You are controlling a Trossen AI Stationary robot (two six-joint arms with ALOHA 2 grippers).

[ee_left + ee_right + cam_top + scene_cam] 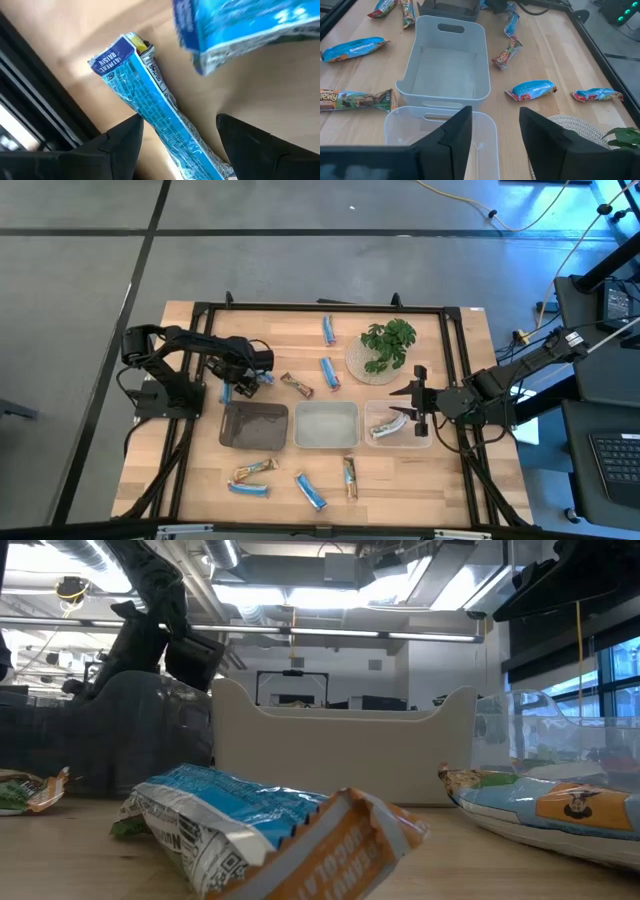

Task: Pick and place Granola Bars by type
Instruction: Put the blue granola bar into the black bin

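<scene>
Left gripper [177,145] open astride light, crinkly, slippery blue granola bar [150,105], best pinched mid-length across its width; right gripper [495,137] open, empty over clear tray [487,150].

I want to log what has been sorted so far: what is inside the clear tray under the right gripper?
In the clear tray, the high view shows one silvery-green bar. The right gripper hangs open over the tray's far right corner and covers some of its floor, so anything beneath it is hidden.
</scene>
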